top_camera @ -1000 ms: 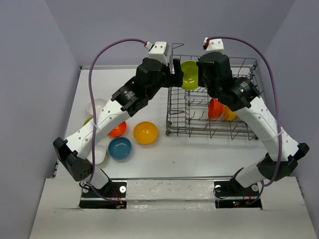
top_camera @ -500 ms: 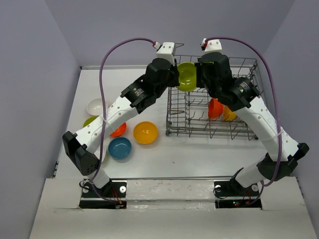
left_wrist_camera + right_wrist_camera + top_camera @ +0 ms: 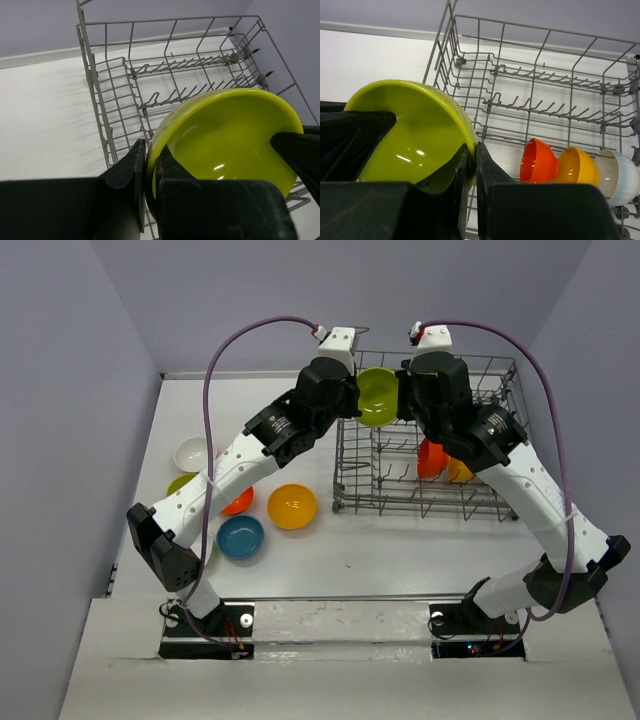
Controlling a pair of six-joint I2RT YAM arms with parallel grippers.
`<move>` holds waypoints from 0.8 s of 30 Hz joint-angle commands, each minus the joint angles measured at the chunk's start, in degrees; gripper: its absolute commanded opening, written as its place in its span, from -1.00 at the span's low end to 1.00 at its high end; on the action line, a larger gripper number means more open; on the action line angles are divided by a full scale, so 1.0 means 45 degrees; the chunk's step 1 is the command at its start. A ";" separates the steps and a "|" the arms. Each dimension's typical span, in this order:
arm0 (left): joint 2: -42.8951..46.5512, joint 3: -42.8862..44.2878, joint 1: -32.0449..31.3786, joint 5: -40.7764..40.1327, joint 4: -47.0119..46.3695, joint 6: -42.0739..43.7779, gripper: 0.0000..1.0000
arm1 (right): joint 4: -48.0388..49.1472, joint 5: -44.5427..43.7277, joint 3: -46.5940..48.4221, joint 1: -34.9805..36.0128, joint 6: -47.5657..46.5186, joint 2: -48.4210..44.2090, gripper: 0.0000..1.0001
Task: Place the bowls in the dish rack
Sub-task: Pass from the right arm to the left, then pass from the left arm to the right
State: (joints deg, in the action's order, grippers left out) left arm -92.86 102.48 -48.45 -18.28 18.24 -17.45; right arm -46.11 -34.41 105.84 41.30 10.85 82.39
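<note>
A lime green bowl (image 3: 377,397) hangs above the far left end of the grey wire dish rack (image 3: 340,468), held between both arms. My left gripper (image 3: 357,395) is shut on its left rim; in the left wrist view the jaws (image 3: 150,152) pinch the bowl (image 3: 230,135) wall. My right gripper (image 3: 400,395) is shut on the opposite rim, and its jaws (image 3: 472,150) clamp the bowl's (image 3: 410,135) edge. Inside the rack (image 3: 535,80) stand a red-orange bowl (image 3: 538,161), an orange-yellow bowl (image 3: 577,166) and a white bowl (image 3: 620,176), on edge in a row.
On the table left of the rack lie an orange-yellow bowl (image 3: 292,506), a blue bowl (image 3: 241,537), a red-orange bowl (image 3: 237,502), a white bowl (image 3: 192,453) and a lime green bowl (image 3: 180,483), partly under my left arm. The rack (image 3: 107,90) has tall grid sides.
My left arm shifted slightly right at the lime green bowl and its gripper went from open to shut on the rim. The right gripper kept its hold; the bowl barely shifted.
</note>
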 commanded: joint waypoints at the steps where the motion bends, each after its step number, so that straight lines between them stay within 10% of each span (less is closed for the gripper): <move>1: 0.0303 0.1075 -0.0093 -0.0331 -0.0713 -0.0691 -1.00 | 0.1183 0.0070 -0.0648 0.0002 0.0516 -0.0672 -0.72; 10: 0.0225 0.1192 -0.0191 -0.0566 -0.0733 -0.0926 -1.00 | 0.1592 0.0597 -0.1683 0.0002 0.1163 -0.0984 -0.36; 24: 0.0303 0.1544 -0.0347 0.0157 -0.0303 -0.1415 -1.00 | 0.6569 -0.0047 -0.5236 0.0002 -0.0262 -0.3171 -0.35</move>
State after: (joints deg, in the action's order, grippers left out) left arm -92.99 105.56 -49.56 -17.85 20.97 -21.96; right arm -25.56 -32.67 84.88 41.32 13.26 70.24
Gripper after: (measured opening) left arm 0.154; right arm 0.329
